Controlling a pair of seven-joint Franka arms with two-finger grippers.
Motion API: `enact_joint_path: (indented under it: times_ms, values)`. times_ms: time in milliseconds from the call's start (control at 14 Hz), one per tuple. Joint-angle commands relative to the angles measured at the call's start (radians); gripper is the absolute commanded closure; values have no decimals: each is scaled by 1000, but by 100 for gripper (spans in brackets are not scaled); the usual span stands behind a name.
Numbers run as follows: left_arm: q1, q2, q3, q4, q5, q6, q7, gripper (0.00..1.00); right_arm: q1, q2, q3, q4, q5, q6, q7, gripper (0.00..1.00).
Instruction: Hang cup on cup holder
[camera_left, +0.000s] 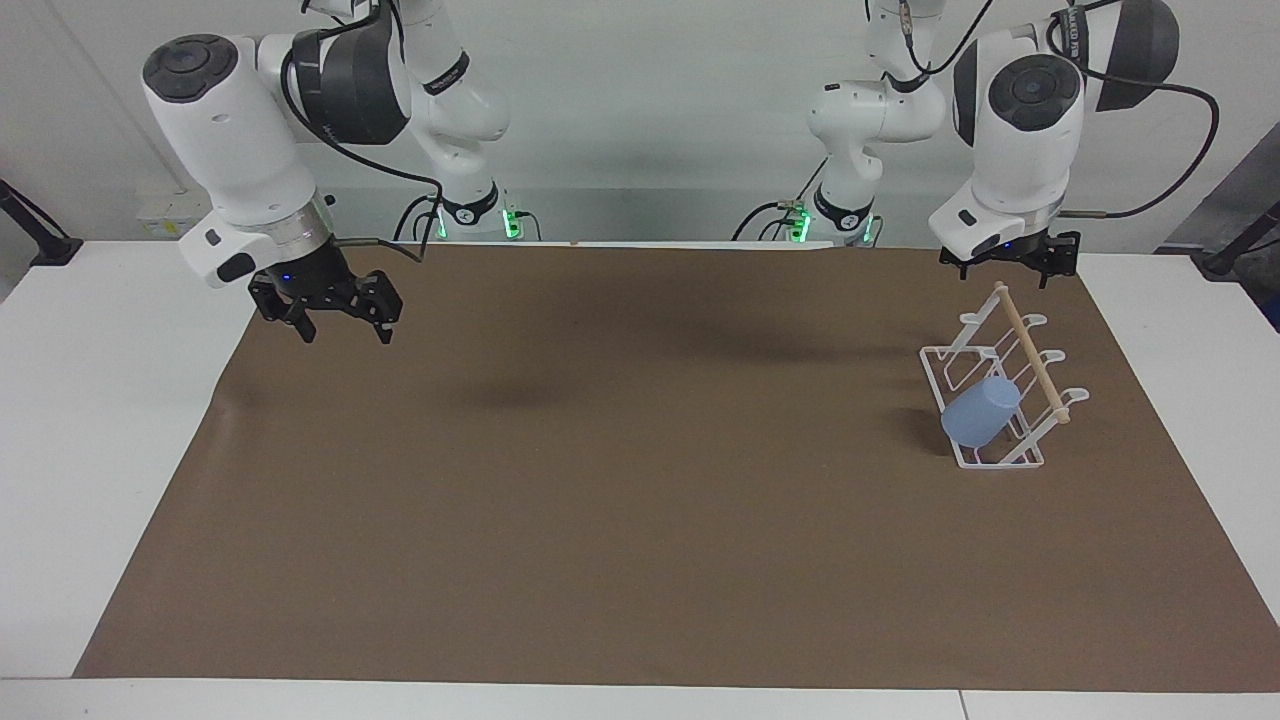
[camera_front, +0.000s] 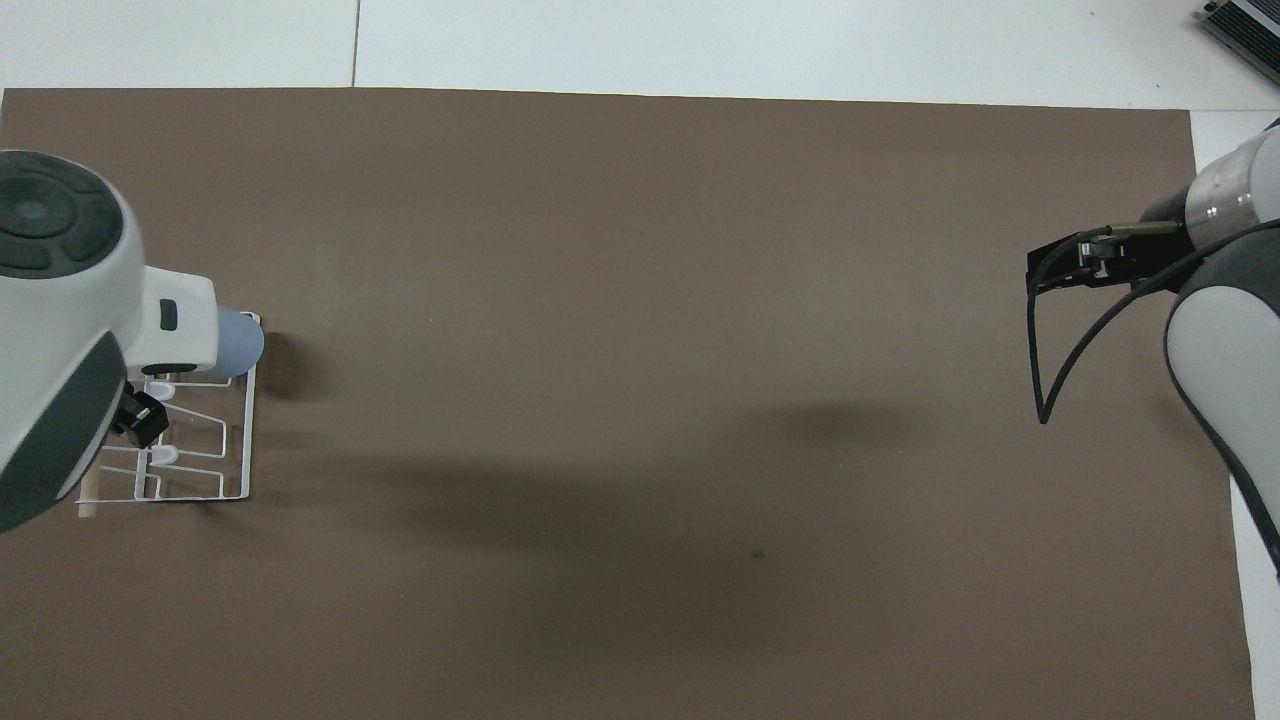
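Note:
The light-blue cup (camera_left: 980, 412) rests tilted on the white wire cup holder (camera_left: 1031, 352), at the holder's end farther from the robots, its wider end low. The holder stands on the brown mat toward the left arm's end of the table. My left gripper (camera_left: 1003, 274) hangs open and holds nothing, raised over the holder. In the overhead view the left arm covers part of the cup (camera_front: 242, 340) and of the cup holder (camera_front: 246, 440). My right gripper (camera_left: 343, 325) waits open and holding nothing over the mat's edge at the right arm's end.
A brown mat (camera_left: 640, 480) covers most of the white table (camera_left: 90, 400). Only the cup holder and the cup stand on the mat.

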Motion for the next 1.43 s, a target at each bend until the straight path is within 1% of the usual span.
enact_joint_path:
  times_ms: [0, 71, 143, 429, 500, 643, 714, 857, 1000, 1143, 1357]
  values:
    - [22, -13, 17, 45, -132, -13, -112, 0, -10, -25, 6, -23, 20, -7, 15, 0]
    - [33, -13, 25, 54, -207, -11, -132, 0, -10, -25, 6, -23, 20, -7, 15, 0]
    - [44, -13, 31, 63, -250, -7, -148, 0, -10, -25, 6, -23, 20, -7, 15, 0]
    - [54, 0, 32, 112, -266, 1, -179, 0, -10, -25, 6, -23, 20, -7, 15, 0]
    - [73, 6, 28, 125, -272, 3, -179, 0, -10, -25, 6, -23, 20, -7, 15, 0]
    - [59, 13, 35, 129, -283, 15, -181, 0, -10, -25, 6, -23, 20, -7, 15, 0]
    - [29, 30, 70, 155, -289, 19, -182, 0, -10, -25, 6, -23, 20, -7, 15, 0]
    - [-51, 55, 175, 215, -350, 10, -190, 0, -10, -25, 6, -23, 20, -7, 15, 0]
    - [-76, 61, 241, 225, -414, 12, -190, 0, -10, -25, 6, -23, 20, -7, 15, 0]
    - [-61, 64, 238, 261, -415, 1, -192, 0, -10, -25, 6, -23, 20, -7, 15, 0]
    - [-61, 66, 236, 269, -415, -10, -201, 0, -10, -25, 6, -23, 20, -7, 15, 0]
